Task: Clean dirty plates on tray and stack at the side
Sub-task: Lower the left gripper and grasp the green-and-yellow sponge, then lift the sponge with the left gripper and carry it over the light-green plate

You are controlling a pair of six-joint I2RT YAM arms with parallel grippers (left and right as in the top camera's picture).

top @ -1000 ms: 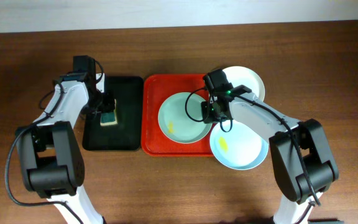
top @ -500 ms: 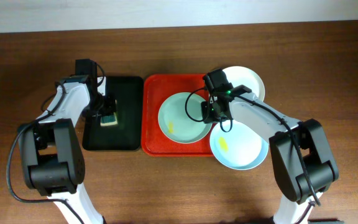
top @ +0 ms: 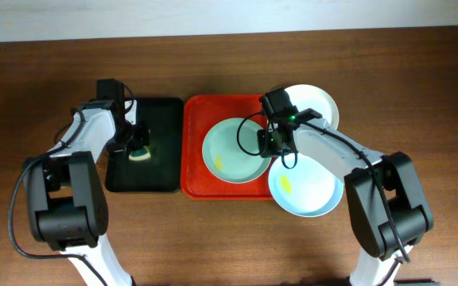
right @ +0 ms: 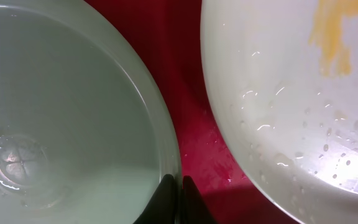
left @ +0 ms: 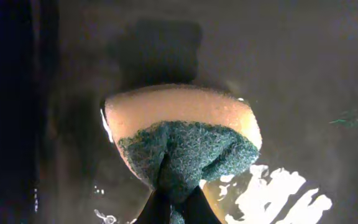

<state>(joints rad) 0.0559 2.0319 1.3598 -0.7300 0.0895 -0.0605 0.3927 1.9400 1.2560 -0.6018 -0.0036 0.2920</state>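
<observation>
A pale blue plate (top: 233,151) with a small yellow smear lies in the red tray (top: 193,171). My right gripper (top: 269,144) is shut on its right rim; in the right wrist view the dark fingertips (right: 178,182) pinch the plate's edge (right: 166,143). A second pale blue plate (top: 306,187) with a yellow smear overlaps the tray's lower right corner. A white plate (top: 315,106) sits at its upper right. My left gripper (top: 139,148) is shut on a yellow sponge (left: 179,109), its green scrub side (left: 185,152) squeezed between the jaws (left: 173,198).
The sponge sits on a black tray (top: 159,171) left of the red one; its surface (left: 303,74) looks wet. Brown table (top: 213,238) surrounds both trays. In the right wrist view the smeared plate (right: 291,93) lies close beside the held one, red tray floor (right: 194,130) between them.
My left gripper has closed on the sponge, squeezing it narrower. The right arm and the plates have not moved.
</observation>
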